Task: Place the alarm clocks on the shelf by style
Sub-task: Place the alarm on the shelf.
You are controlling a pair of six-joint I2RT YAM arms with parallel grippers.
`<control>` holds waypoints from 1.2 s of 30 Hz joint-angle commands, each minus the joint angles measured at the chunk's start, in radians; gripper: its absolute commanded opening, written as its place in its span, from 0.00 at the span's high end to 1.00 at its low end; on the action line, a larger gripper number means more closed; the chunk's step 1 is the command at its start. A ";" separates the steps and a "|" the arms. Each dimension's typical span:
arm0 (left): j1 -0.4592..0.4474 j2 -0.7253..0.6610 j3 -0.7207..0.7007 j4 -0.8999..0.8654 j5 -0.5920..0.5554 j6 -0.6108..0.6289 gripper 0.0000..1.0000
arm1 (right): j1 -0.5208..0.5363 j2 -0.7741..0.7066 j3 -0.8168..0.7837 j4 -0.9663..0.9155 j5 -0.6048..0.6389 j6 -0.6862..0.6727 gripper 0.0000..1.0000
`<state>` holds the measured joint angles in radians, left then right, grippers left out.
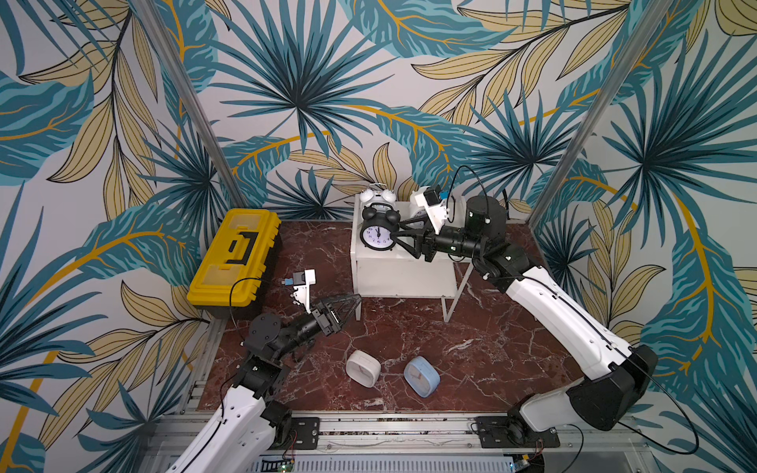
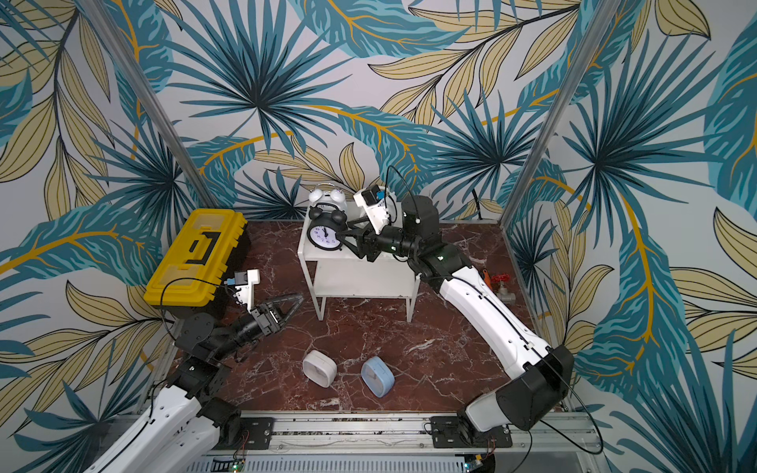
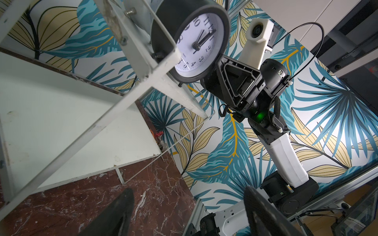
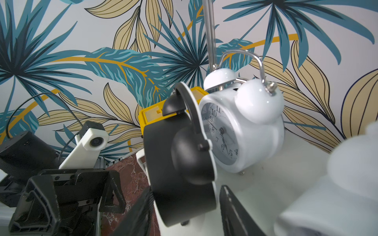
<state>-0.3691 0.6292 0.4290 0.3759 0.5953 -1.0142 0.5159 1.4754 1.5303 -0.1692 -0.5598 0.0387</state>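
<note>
The matte black twin-bell clock [image 1: 377, 233] sits tilted at the front edge of the top tier of the flat-boarded white shelf [image 1: 403, 278]. It is between the fingers of the right gripper [image 1: 396, 233]: one touches its back and the other sits just off its rim, so I cannot tell if it is clamped. Behind it on that tier stands a glossy white twin-bell clock [image 1: 379, 198] with a chrome handle. The left gripper [image 1: 354, 301], spread wide and empty, hovers by a front leg of the shelf. In front of the shelf, a smooth white rounded-square clock [image 1: 363, 368] and a light blue rounded-square clock [image 1: 422, 376] lie on the veined red-brown marble tabletop [image 1: 450, 348].
</note>
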 commanded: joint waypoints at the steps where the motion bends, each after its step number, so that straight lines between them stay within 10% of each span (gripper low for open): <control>1: 0.006 -0.008 0.025 0.033 0.018 0.001 0.12 | -0.002 -0.021 -0.028 0.007 0.039 0.009 0.47; 23: 0.006 -0.013 0.019 0.021 0.024 0.008 0.12 | -0.002 -0.082 -0.072 0.015 0.048 0.059 0.41; 36: 0.006 -0.019 0.083 -0.217 -0.074 0.111 0.07 | 0.194 -0.325 -0.209 -0.282 0.425 0.111 0.38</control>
<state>-0.3691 0.6193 0.4408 0.2771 0.5720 -0.9726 0.6369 1.1648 1.3937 -0.3130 -0.3119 0.1261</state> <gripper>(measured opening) 0.926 0.620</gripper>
